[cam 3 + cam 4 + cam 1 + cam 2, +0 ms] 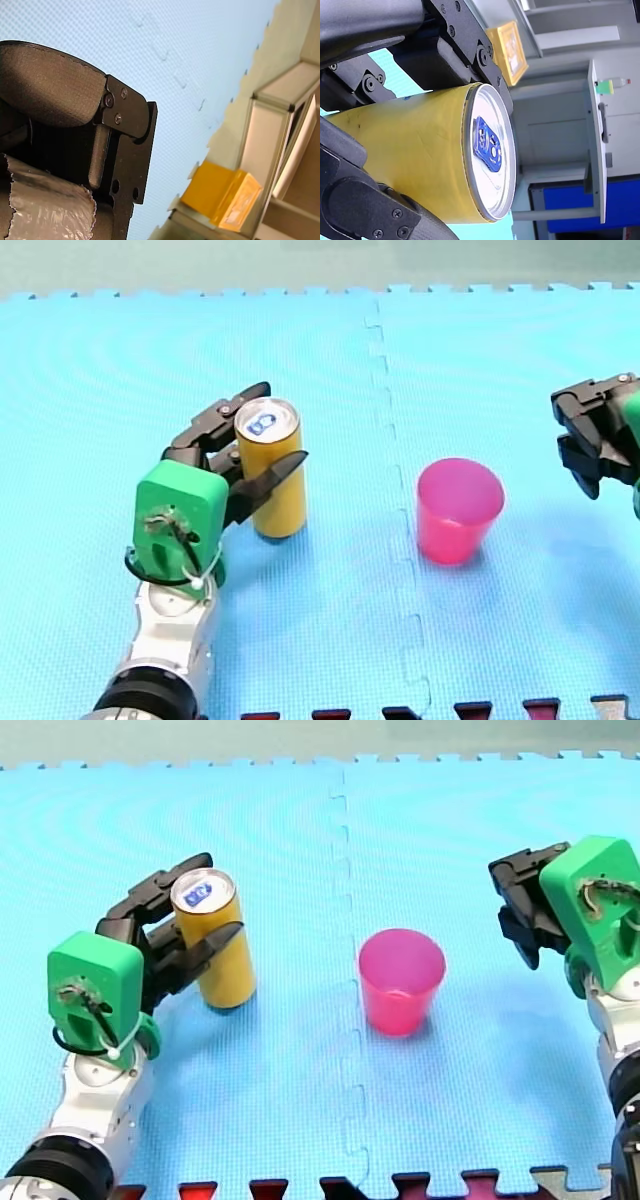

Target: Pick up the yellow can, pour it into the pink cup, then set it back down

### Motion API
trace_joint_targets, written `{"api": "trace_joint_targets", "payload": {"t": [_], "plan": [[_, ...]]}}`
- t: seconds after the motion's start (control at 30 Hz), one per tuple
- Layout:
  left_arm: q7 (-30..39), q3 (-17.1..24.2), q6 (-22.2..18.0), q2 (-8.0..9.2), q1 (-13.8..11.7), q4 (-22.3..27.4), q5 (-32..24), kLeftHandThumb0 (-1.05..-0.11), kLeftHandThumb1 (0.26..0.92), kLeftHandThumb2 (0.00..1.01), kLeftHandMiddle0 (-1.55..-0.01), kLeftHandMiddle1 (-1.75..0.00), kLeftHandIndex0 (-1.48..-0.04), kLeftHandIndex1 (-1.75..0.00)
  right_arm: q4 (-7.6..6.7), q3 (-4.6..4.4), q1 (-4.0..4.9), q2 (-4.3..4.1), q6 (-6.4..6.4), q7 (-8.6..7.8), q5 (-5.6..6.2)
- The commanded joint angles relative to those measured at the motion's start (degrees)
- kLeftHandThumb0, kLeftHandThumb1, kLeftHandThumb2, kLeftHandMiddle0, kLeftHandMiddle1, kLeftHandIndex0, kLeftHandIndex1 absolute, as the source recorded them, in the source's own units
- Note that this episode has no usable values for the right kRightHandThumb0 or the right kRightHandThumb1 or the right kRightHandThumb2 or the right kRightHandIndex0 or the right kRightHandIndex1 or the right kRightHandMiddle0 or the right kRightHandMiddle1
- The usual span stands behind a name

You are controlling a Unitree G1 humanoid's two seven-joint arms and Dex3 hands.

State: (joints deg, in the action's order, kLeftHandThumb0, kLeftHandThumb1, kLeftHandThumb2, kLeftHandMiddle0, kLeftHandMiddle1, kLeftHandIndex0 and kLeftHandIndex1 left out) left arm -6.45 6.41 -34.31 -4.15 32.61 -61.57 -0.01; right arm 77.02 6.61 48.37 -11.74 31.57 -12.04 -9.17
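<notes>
The yellow can (270, 475) stands upright on the blue mat, left of centre, its silver top with a blue tab facing up. My left hand (282, 425) is shut on the can, with black fingers (215, 425) behind it and a thumb across its front. The second wrist view shows the same can (420, 150) pressed between the black fingers (445, 45). The pink cup (458, 508) stands upright, its mouth facing up, to the right of the can and about a can's height away. My right hand (525, 905) hovers to the right of the cup, apart from it, holding nothing.
A jagged seam (395, 540) between foam mat tiles runs front to back between can and cup. Dark red and black tile edges (470, 710) line the front border. Off the mat, the first wrist view shows a yellow box (220, 197) beside pale furniture.
</notes>
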Motion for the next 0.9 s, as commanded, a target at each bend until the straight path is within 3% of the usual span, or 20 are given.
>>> {"api": "trace_joint_targets", "payload": {"t": [0.0,0.1,0.23,0.4,0.6,0.87], "plan": [[0.0,0.1,0.8,0.57,1.1,1.1,-0.2,-0.363,0.837,0.00,-1.32,-0.02,-1.18,0.00,0.01,0.32,0.17,-0.01,0.03,-0.22,0.47],[-1.3,-0.7,3.3,1.28,3.5,2.4,1.1,-0.362,0.836,0.00,-1.32,-0.02,-1.19,-0.01,-0.02,0.48,0.16,0.22,0.05,-0.39,0.70],[-7.0,-4.4,8.1,2.98,5.9,5.6,7.7,-0.363,0.831,0.00,-1.33,-0.02,-1.19,0.00,-0.11,0.38,0.25,0.62,0.12,-0.28,0.73],[-8.4,-5.6,12.4,3.07,9.0,6.0,9.4,-0.368,0.826,0.00,-1.33,-0.01,-1.18,0.00,-0.12,0.57,0.39,1.17,-0.35,-0.54,1.10],[-10.1,-7.7,13.1,3.05,11.7,5.7,11.7,-0.383,0.822,0.00,-1.35,-0.02,-1.20,-0.01,-0.15,1.03,0.41,1.65,-0.57,-1.55,1.97],[-10.1,-9.0,13.6,3.20,13.2,3.8,12.6,-0.417,0.814,0.00,-1.39,-0.02,-1.22,-0.01,-0.26,1.63,0.11,2.15,0.60,-2.09,2.78]]}}
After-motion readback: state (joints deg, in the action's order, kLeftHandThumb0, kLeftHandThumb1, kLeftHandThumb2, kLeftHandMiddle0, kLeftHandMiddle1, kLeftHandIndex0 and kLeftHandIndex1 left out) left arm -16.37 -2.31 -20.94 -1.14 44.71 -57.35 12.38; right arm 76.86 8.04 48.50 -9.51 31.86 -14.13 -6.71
